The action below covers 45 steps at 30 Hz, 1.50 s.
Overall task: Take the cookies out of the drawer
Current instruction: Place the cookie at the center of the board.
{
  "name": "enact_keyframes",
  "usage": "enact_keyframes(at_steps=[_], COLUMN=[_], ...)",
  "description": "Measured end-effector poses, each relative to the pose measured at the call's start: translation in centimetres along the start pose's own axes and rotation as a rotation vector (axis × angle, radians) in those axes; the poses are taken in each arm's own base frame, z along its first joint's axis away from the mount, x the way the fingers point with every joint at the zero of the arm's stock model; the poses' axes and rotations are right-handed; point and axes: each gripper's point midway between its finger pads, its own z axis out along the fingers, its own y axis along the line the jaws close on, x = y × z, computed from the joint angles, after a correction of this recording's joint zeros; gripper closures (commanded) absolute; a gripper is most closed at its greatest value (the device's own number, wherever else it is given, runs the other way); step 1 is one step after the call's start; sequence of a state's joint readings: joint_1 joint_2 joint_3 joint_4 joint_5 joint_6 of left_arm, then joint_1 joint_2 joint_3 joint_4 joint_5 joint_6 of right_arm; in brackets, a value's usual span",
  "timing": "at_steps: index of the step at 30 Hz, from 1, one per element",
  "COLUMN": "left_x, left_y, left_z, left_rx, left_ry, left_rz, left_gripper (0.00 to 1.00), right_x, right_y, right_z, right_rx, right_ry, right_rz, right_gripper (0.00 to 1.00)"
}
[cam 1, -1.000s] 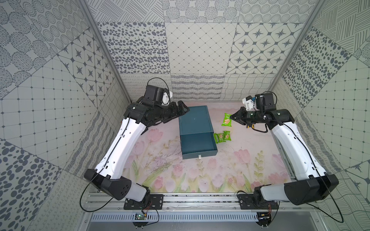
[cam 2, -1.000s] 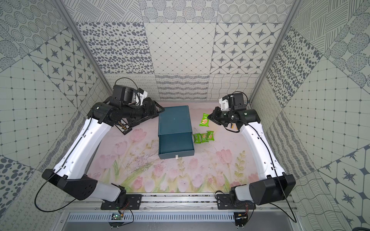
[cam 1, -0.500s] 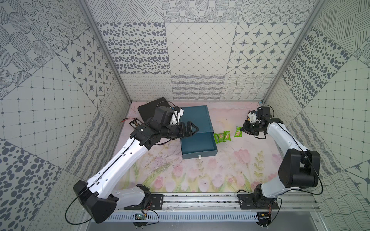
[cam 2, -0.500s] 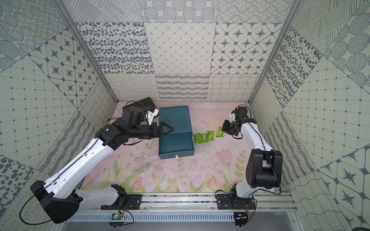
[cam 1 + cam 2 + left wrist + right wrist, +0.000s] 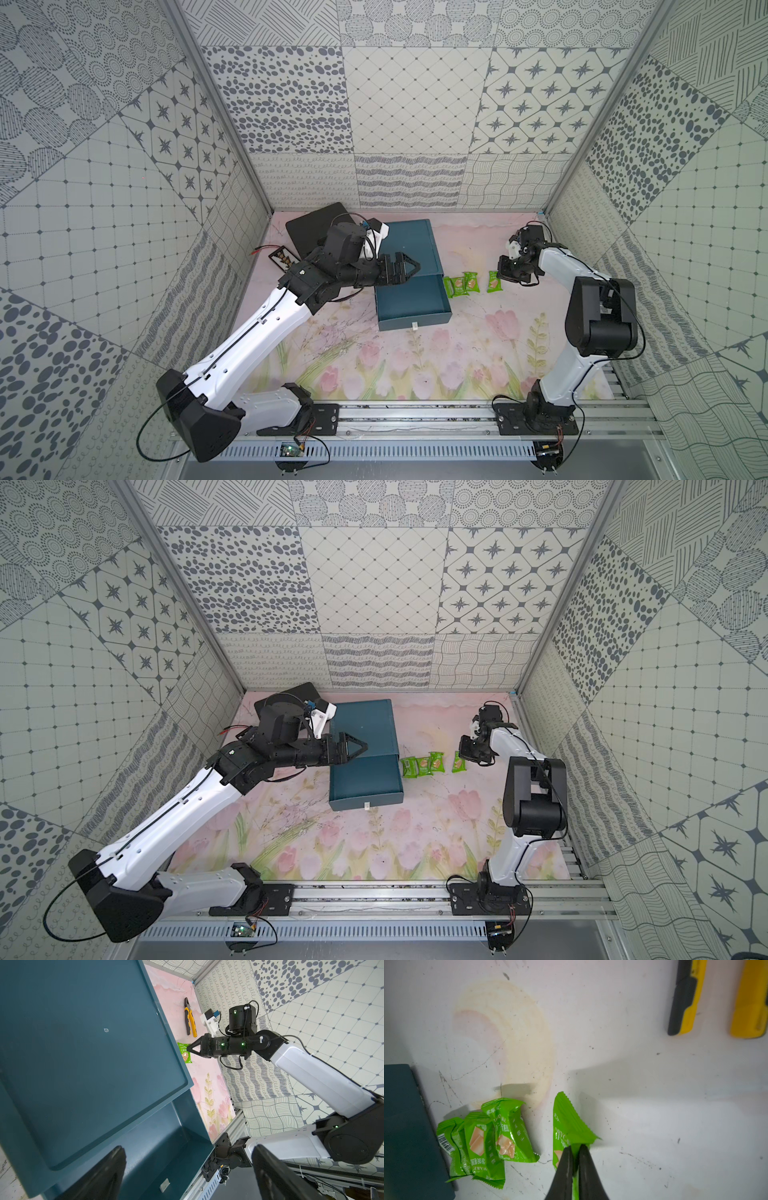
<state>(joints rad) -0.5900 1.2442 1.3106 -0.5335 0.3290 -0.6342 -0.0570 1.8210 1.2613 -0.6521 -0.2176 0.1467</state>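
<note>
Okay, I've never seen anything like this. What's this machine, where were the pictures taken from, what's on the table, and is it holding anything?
Two robot arms stand on a rail at the table's edge. Two pictures look down from overhead; the other two come from a camera on each wrist. On the flowered mat sits a teal box with its drawer pulled open, three green cookie packets heaped beside it, and yellow-handled pliers. The right tool is shut on the end of a fourth packet. The left tool hangs open above the box, holding nothing.
</note>
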Motion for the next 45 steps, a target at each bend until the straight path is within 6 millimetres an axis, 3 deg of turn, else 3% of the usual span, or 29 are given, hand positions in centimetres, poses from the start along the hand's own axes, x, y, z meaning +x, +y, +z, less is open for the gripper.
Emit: enact_keyframes(at_steps=[14, 18, 23, 25, 30, 35, 39, 43, 45], left_x=[0.4, 0.4, 0.3, 0.2, -0.3, -1.6, -2.7, -3.8, -4.0], left_y=[1.0, 1.2, 1.3, 1.3, 1.4, 1.6, 2.8, 5.2, 5.9], left_z=[0.2, 0.3, 0.3, 0.3, 0.2, 0.1, 0.0, -0.3, -0.6], left_rx=[-0.034, -0.039, -0.049, -0.051, -0.07, -0.117, -0.161, -0.213, -0.227], left_ry=[-0.007, -0.007, -0.013, -0.016, -0.03, -0.053, -0.072, -0.092, -0.099], left_rz=[0.006, 0.005, 0.004, 0.005, 0.009, 0.023, 0.016, -0.025, -0.033], left_gripper=[0.01, 0.01, 0.01, 0.01, 0.01, 0.01, 0.01, 0.01, 0.01], right_x=[-0.4, -0.2, 0.0, 0.1, 0.1, -0.3, 0.3, 2.9, 5.0], right_y=[1.7, 2.8, 3.5, 3.6, 3.6, 4.2, 8.1, 12.2, 13.0], right_z=[1.8, 2.3, 2.5, 2.7, 2.5, -0.6, -6.0, -10.7, -12.0], right_rx=[-0.057, -0.077, -0.082, -0.081, -0.061, -0.003, -0.034, -0.136, -0.165], right_ry=[0.024, 0.034, 0.039, 0.042, 0.039, -0.043, -0.179, -0.283, -0.298], right_rz=[-0.052, -0.072, -0.088, -0.088, -0.087, -0.091, -0.144, -0.188, -0.19], right_gripper=[1.0, 0.94, 0.71, 0.53, 0.32, 0.26, 0.21, 0.21, 0.21])
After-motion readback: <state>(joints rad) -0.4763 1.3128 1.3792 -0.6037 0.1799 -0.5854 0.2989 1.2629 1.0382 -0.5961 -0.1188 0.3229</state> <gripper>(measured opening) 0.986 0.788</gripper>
